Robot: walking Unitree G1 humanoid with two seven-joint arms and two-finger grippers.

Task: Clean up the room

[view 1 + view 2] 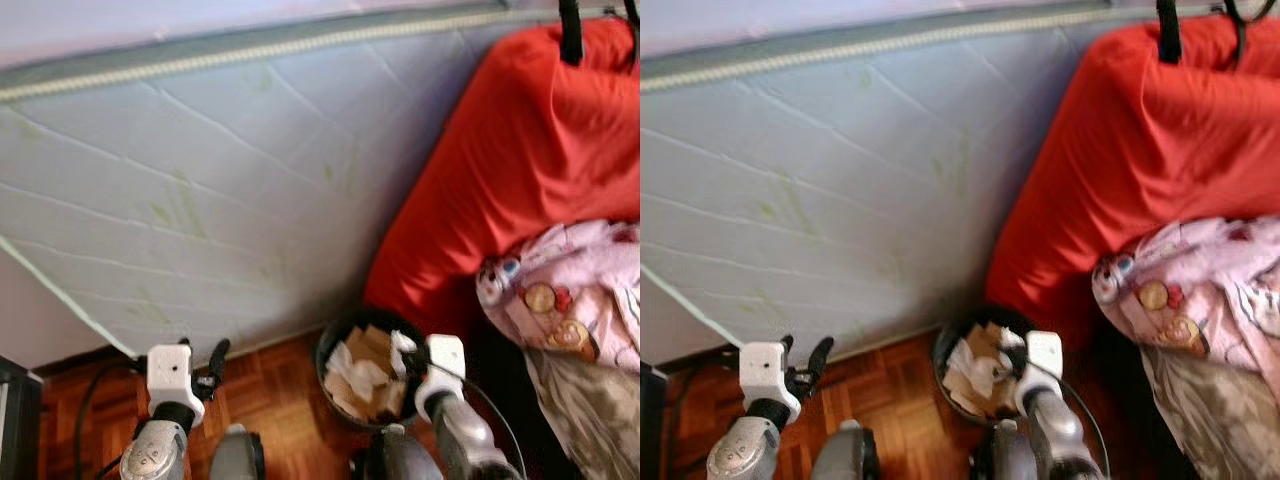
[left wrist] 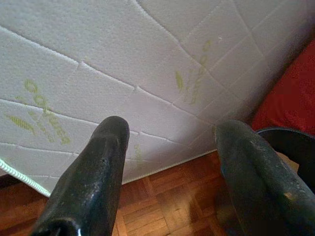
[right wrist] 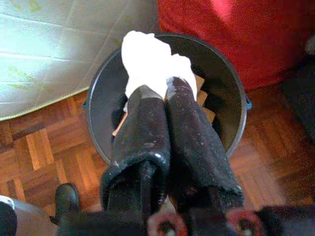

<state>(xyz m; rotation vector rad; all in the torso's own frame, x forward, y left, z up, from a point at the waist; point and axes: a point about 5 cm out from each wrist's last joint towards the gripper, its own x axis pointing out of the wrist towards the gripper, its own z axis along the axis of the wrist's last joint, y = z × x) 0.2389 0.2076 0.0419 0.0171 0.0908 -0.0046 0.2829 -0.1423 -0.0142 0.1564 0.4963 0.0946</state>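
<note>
Count by kind. Mattresses: one, white quilted mattress [image 1: 210, 190] leaning upright. Bins: one black round bin [image 3: 98, 105] on the parquet, holding several paper scraps, number not countable. Red cushions: one large red cushion [image 1: 520, 160]. Patterned pink cloths: one pink printed cloth [image 1: 570, 300]. Crumpled white tissues: at least two white tissues [image 3: 150, 64]. Grippers: two, left gripper [image 2: 170, 162] and right gripper [image 3: 165, 93].

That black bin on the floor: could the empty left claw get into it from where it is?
Probably yes: the left gripper hangs open beside the bin, with bare wooden floor between.
</note>
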